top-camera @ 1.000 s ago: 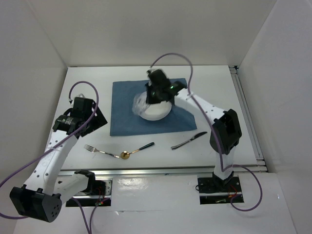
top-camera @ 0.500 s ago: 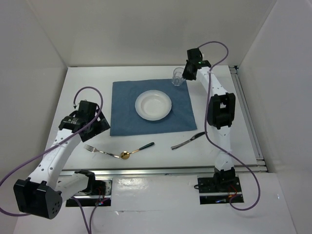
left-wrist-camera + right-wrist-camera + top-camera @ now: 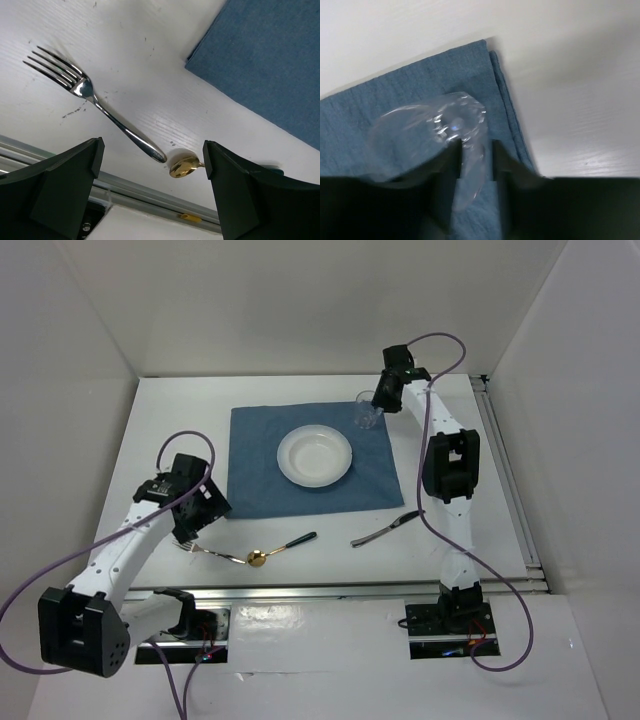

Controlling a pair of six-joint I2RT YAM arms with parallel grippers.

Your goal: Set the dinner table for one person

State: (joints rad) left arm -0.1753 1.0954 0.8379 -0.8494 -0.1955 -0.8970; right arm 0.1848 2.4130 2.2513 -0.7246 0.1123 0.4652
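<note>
Top external: matte white dinner table [image 3: 180, 410]

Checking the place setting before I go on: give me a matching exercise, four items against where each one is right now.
Things:
1. plate
2. glass
3. fork
4. knife

Places:
A. on the bare table, off the near right corner of the blue cloth
B. middle of the blue cloth
C. on the bare table, off the near left corner of the blue cloth
D. at the far right corner of the blue cloth

Pairs: 1-B, 2-D, 3-C, 4-A
</note>
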